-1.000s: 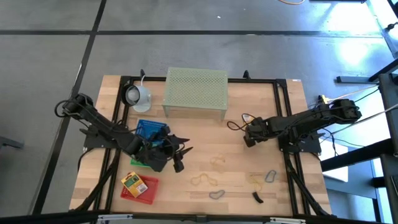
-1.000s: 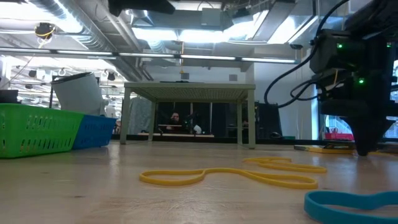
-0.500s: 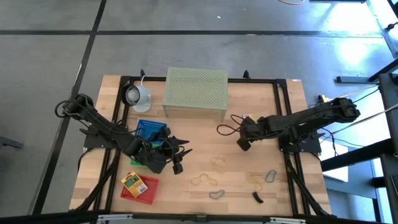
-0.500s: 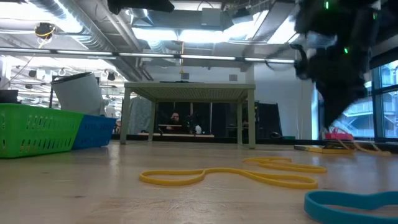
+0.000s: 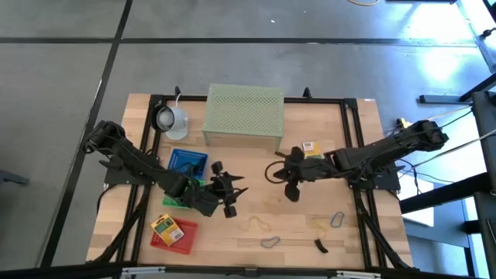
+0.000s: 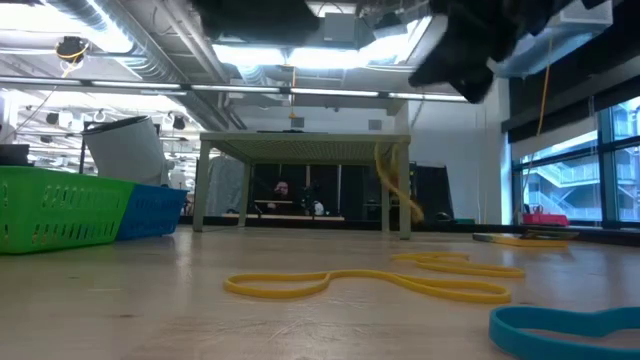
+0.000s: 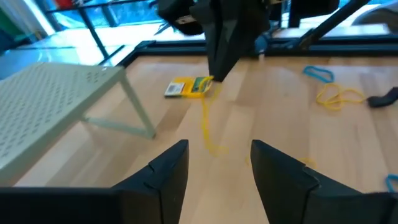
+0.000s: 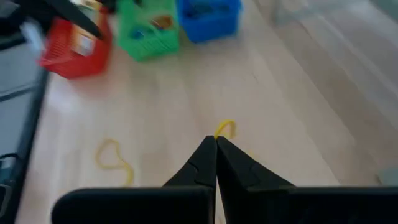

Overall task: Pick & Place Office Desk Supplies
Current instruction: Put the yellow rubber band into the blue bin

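Observation:
My right gripper [image 5: 291,191] hovers over the middle of the table, shut on a thin yellow loop [image 7: 205,109]. That loop also shows hanging in the low view [image 6: 395,190]. My left gripper [image 5: 229,195] is open and empty, just left of it, beside the green basket [image 5: 173,201]. One yellow printed box [image 5: 311,149] lies flat on the table behind the right gripper. The other yellow box [image 5: 164,225] lies in the red basket [image 5: 180,236]. Yellow [image 5: 256,225], grey [image 5: 269,242] and blue [image 5: 338,220] loops and a black clip [image 5: 320,246] lie flat near the table's near edge. My right gripper [image 8: 216,144] pinches the yellow loop by its upper end [image 8: 225,127] between the two fingertips [image 7: 214,70], which point down. The loop hangs slack below the fingers, lifted clear of the table.
The pale green mesh stand [image 5: 242,115] stands at the far edge, with the white round lamp-like object [image 5: 172,120] to its left. A blue basket [image 5: 188,163] sits behind the green one. Bare wood shows between the two grippers and the loops at the near edge.
My right gripper has risen from the table and travelled toward the table's left and near edge, staying shut, with the yellow loop now hanging under it. The yellow box behind it has come into sight. My left gripper has shifted slightly toward the right.

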